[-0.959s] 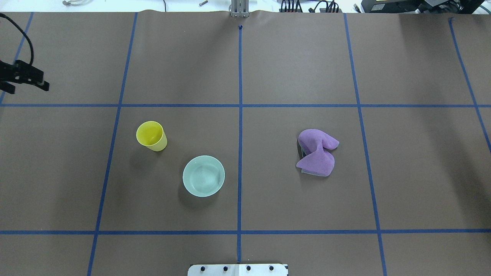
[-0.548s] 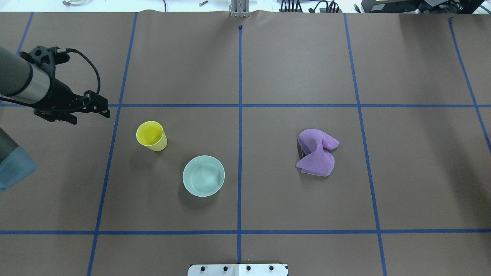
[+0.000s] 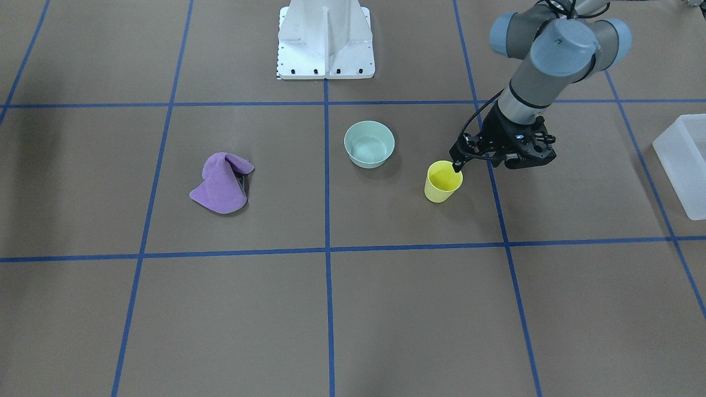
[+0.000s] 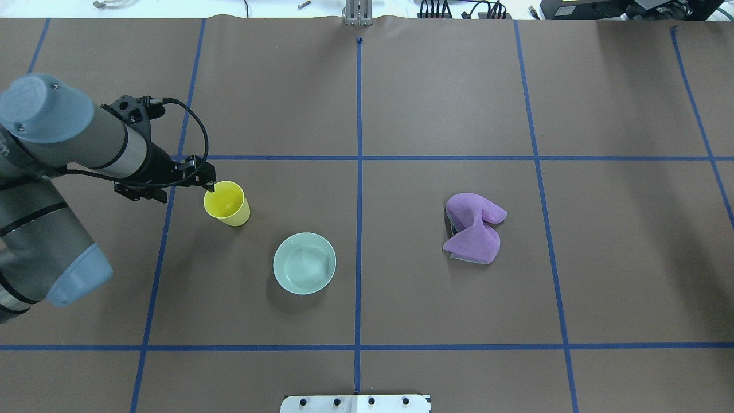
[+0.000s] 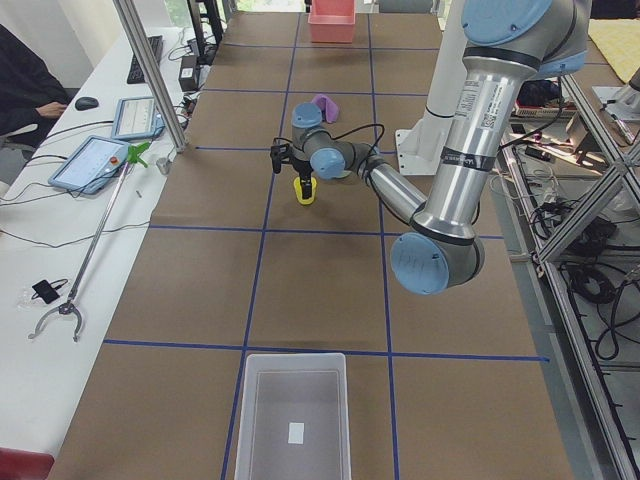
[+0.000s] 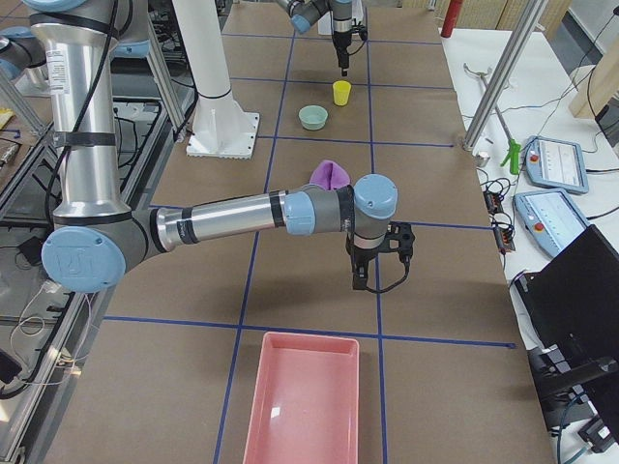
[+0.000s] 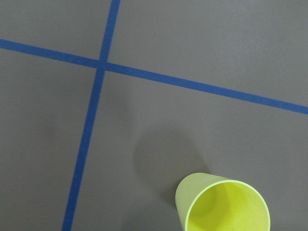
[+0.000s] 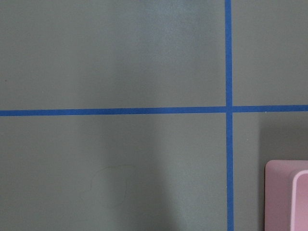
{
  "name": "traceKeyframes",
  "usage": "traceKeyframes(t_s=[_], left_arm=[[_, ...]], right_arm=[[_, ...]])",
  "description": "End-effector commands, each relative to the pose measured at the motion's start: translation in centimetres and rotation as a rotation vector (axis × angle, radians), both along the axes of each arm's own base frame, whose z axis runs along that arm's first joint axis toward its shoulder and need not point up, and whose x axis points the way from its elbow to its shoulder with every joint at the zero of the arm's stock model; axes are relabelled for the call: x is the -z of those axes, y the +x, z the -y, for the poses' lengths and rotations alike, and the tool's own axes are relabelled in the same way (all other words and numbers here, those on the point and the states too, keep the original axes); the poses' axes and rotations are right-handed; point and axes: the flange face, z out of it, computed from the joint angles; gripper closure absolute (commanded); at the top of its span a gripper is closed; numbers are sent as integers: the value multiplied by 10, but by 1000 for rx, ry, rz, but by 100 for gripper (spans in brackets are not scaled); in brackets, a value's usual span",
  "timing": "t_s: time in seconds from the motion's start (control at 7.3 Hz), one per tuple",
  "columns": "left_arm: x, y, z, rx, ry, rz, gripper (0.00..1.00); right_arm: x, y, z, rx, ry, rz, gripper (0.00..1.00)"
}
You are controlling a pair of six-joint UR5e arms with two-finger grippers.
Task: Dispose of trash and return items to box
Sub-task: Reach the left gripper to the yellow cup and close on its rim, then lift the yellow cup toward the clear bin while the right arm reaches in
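Small yellow tumbler cup (image 4: 228, 206), upright, tapered, mouth open upward, standing on the brown table (image 4: 401, 103) near a round pale mint-green bowl (image 4: 304, 263), left gripper (image 4: 210, 184) just beside the cup's rim, finger spread unclear, right gripper (image 6: 360, 280) likewise unreadable, frosted box (image 5: 262, 420) well apart.

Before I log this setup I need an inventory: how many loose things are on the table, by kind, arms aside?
Cups: 1, the yellow cup
Bowls: 1, the mint-green bowl
Cloths: 1, the purple cloth
Bins: 2, the frosted white bin and the pink bin
Total: 5
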Motion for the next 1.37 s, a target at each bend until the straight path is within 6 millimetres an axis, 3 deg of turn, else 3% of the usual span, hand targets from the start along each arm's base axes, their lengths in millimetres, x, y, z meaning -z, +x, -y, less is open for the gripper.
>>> traceKeyframes(t_s=[0.0, 0.27, 0.55, 0.69, 0.82, 1.1, 1.23], left_arm=[[-1, 20, 7, -1, -14, 11, 12], [-8, 27, 6, -11, -24, 23, 28], [-19, 42, 4, -23, -8, 9, 32], [-28, 49, 7, -22, 6, -16, 53], [-23, 49, 4, -31, 8, -33, 97], [-3, 29, -5, -57, -9, -74, 100], [15, 8, -5, -39, -32, -56, 100]], right_arm=[[2, -4, 1, 4, -2, 1, 0], [4, -9, 2, 4, -6, 1, 0], [5, -12, 2, 6, -9, 2, 0], [5, -14, 2, 8, -10, 2, 0], [6, -14, 2, 9, -10, 2, 0], [7, -14, 3, 9, -8, 2, 0], [9, -15, 2, 9, -4, 4, 0]])
